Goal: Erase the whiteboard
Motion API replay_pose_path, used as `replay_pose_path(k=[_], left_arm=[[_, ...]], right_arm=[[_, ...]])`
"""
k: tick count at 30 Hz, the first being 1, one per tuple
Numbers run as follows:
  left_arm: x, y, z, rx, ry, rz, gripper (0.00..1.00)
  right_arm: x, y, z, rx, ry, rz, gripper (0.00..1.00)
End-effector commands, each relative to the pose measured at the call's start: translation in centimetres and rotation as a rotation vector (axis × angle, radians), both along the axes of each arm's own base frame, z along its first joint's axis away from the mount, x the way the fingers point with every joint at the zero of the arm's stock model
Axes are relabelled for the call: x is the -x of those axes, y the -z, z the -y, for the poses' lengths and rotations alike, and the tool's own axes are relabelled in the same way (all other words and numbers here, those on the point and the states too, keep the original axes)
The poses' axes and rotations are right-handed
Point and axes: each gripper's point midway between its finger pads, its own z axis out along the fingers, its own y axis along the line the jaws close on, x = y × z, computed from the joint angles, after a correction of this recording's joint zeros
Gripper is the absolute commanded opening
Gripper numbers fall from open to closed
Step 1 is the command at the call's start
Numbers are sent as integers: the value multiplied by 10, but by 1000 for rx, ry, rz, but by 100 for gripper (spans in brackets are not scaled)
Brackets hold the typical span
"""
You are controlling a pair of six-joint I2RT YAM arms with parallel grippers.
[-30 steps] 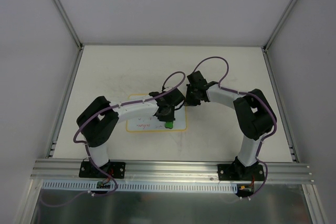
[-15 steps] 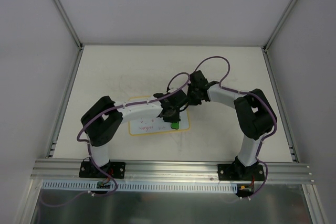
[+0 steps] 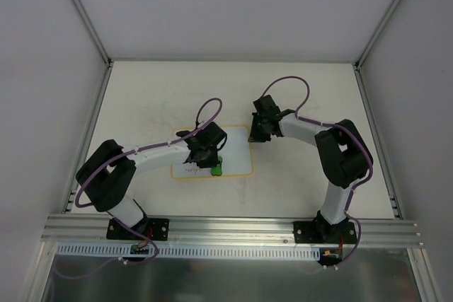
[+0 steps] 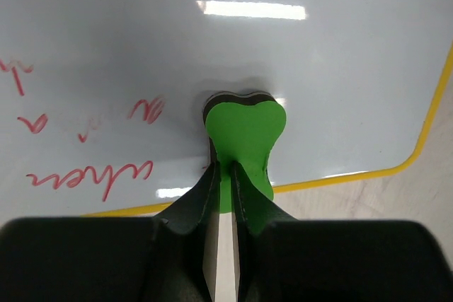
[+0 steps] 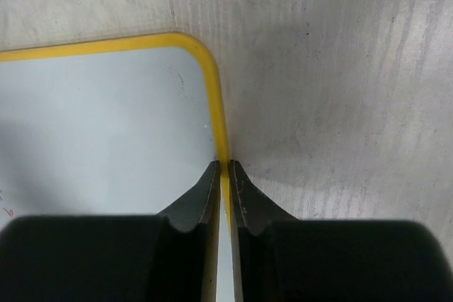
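Whiteboard (image 3: 237, 155) flat on the table (image 3: 141, 97), mid-workspace, between the two arms. Left gripper (image 4: 225, 175) closed down to a thin slit on a green bone-shaped eraser (image 4: 244, 129) — pinched by its near lobe, far lobe sticking out ahead of the fingertips. Eraser over the board's near strip, just inside the yellow rim (image 5: 216, 114). Dark pad layer visible along the far lobe, apparently touching the white surface; cannot confirm contact from the wrist view. Red handwriting (image 4: 92, 175) just left of the eraser in the left wrist view: one longer cursive word low down by the rim, a few short scribbles and ticks above it, more strokes cut off at the frame's left edge. Illegible at this size. Surface ahead of and right of the eraser plain white, with a bar of light glare on it. From above: writing in the near-left part of the board, eraser at about mid-length of the near edge, left wrist hanging over the board's middle. Right gripper (image 5: 221, 167) at the board's right side, just on the near side of the far-right rounded corner — fingers almost together, yellow rim in the narrow gap, one tip over the white face and one over bare table, so nipped onto the board's edge. Tiny red specks at lower left of the right wrist view. Table scuffed and streaked around the board.
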Motion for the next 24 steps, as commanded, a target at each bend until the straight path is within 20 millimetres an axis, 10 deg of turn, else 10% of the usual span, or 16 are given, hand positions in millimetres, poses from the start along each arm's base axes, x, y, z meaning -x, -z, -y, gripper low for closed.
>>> replay_pose_path(k=[1,12,24], left_arm=[[33,28,-62,-177,-38,-139,0],[24,24,-70,-179,-38,-119,0],[17,22,-59,-148,-14,-114,0]], right_arm=[[45,56,48,213,21,-185,11],[49,29,38,220,-41,-98,25],[99,33,37,260,-82,-209,34]])
